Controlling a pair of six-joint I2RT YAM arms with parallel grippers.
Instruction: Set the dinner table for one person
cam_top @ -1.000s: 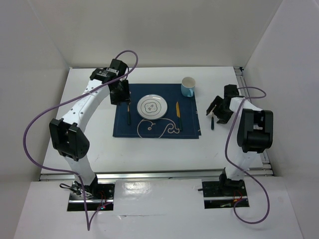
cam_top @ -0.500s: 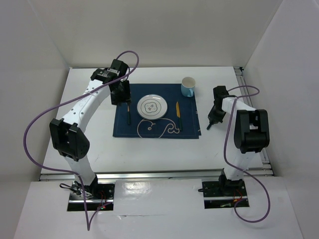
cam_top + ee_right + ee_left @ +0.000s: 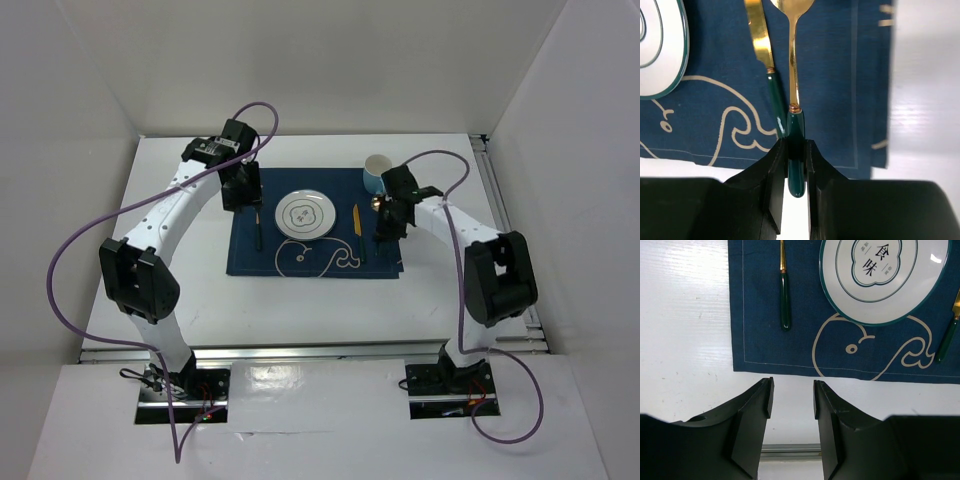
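Observation:
The white dinner table [image 3: 190,290] carries a navy whale placemat [image 3: 240,262]. On the mat lie a white plate [image 3: 305,213], a gold utensil with a green handle [image 3: 257,228] to its left, and a gold knife with a green handle [image 3: 357,230] to its right. Above the mat's right part, my right gripper [image 3: 796,150] is shut on the green handle of a gold spoon [image 3: 793,55], just right of the knife [image 3: 766,60]. My left gripper [image 3: 792,392] hangs open and empty by the mat's far left corner, also seen from above [image 3: 243,192].
A light blue cup [image 3: 377,174] stands at the mat's far right corner, close behind my right gripper. A metal rail [image 3: 300,347] runs along the table's front edge. White walls close in the left, back and right sides.
My right gripper closed on the spoon that lay on the table right of the mat and carried it left over the mat's right side. The left arm has not moved.

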